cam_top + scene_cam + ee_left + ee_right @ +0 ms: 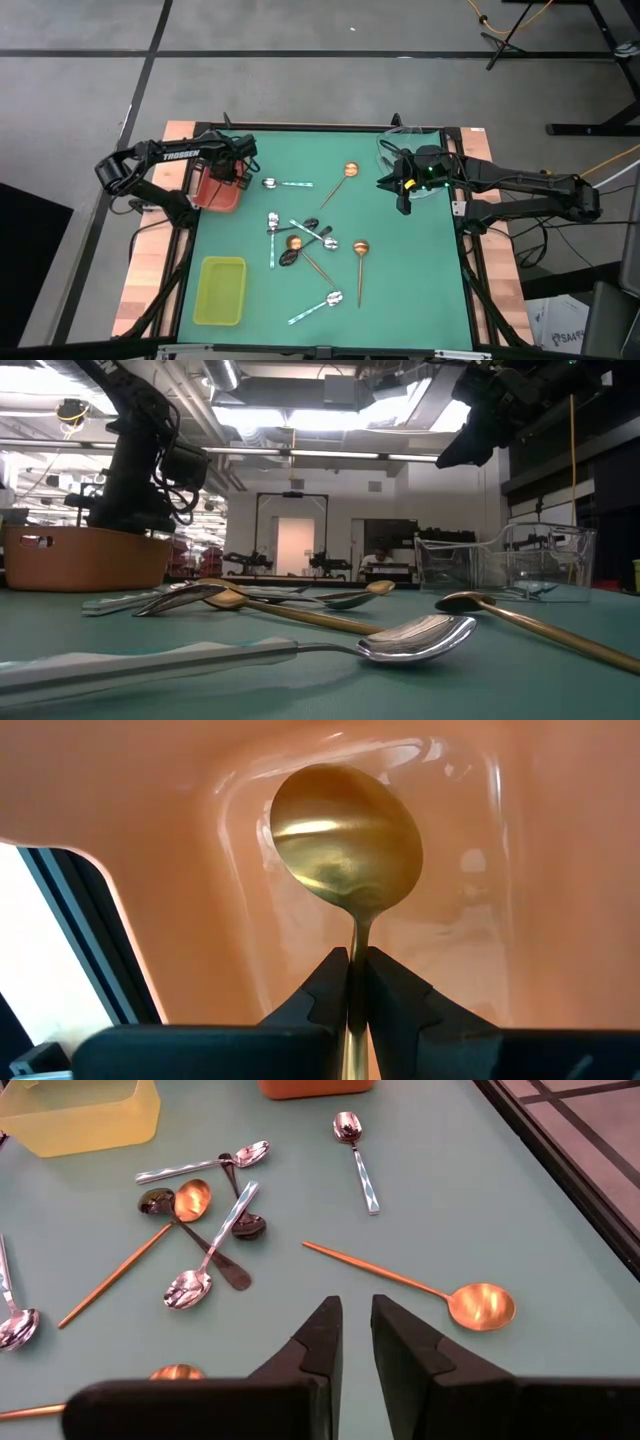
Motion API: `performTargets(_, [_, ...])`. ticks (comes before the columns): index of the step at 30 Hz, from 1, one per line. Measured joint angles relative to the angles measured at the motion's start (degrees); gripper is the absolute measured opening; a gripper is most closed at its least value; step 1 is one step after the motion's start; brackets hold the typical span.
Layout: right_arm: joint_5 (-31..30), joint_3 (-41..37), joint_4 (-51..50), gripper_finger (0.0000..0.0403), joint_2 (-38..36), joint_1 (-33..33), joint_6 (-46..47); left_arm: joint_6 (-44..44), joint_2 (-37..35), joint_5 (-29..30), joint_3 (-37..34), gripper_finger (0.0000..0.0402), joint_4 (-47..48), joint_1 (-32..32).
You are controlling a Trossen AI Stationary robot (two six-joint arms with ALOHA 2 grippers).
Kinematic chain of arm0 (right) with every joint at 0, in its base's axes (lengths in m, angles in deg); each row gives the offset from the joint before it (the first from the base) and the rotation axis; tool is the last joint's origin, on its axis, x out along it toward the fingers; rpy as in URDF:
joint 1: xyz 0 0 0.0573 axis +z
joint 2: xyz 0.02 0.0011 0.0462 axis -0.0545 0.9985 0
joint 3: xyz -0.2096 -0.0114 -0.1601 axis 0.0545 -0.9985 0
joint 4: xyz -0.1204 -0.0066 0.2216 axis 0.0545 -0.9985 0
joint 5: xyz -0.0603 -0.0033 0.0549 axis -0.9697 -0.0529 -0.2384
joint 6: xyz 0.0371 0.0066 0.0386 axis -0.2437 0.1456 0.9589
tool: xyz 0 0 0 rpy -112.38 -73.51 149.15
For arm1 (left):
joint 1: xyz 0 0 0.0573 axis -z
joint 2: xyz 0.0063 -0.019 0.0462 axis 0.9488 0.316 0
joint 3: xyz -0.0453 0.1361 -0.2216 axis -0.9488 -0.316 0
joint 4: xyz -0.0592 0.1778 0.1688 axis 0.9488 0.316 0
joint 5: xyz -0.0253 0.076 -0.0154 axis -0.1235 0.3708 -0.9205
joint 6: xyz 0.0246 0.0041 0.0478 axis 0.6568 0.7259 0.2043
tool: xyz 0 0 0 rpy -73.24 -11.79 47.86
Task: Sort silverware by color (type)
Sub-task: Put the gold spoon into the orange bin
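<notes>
1. Spoons are lying scattered over the green table mat [400, 280] in the middle of the high view.
2. The left gripper [352, 982] is hanging over the red plastic tray [217, 192] at the upper left of the mat, its dark fingers [322, 988] clenched on the thin handle of a gold round-bowled spoon [345, 840] whose bowl is sitting inside the tray.
3. The right gripper [356, 1330] is hovering empty above the mat's upper right, in front of a clear plastic tray [505, 558], its fingers standing slightly apart and holding nothing.
4. A yellow-green rectangular tray [221, 290] is resting at the lower left of the mat.
5. A gold spoon [340, 181] is lying alone near the upper middle, beside a silver-bowled spoon with a pale mint handle [286, 184].
6. A tangled cluster of black, gold and mint-handled spoons [297, 240] is sitting at the centre.
7. Another gold spoon [360, 262] is lying right of the cluster, and a mint-handled spoon [317, 307] is lying below it, apart.
</notes>
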Motion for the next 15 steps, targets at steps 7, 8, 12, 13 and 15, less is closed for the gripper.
performTargets(7, [0.0,0.0,0.0,0.0051,0.0,0.0,0.0,3.6,0.0,-0.5,0.0,0.0028,0.0,0.0])
performTargets(8, [0.0,0.0,0.0,0.0051,0.0,0.0,0.0,4.8,0.0,-1.0,0.0,0.0028,0.0,0.0])
performTargets(12, [0.0,0.0,0.0,0.0051,0.0,0.0,0.0,7.0,0.0,-1.7,0.0,0.0028,0.0,0.0])
performTargets(13, [0.0,0.0,0.0,0.0051,0.0,0.0,0.0,7.1,0.0,-1.5,0.0,0.0028,0.0,0.0])
performTargets(15, [0.0,0.0,0.0,0.0051,0.0,0.0,0.0,7.2,0.0,-1.2,0.0,0.0034,0.0,0.0])
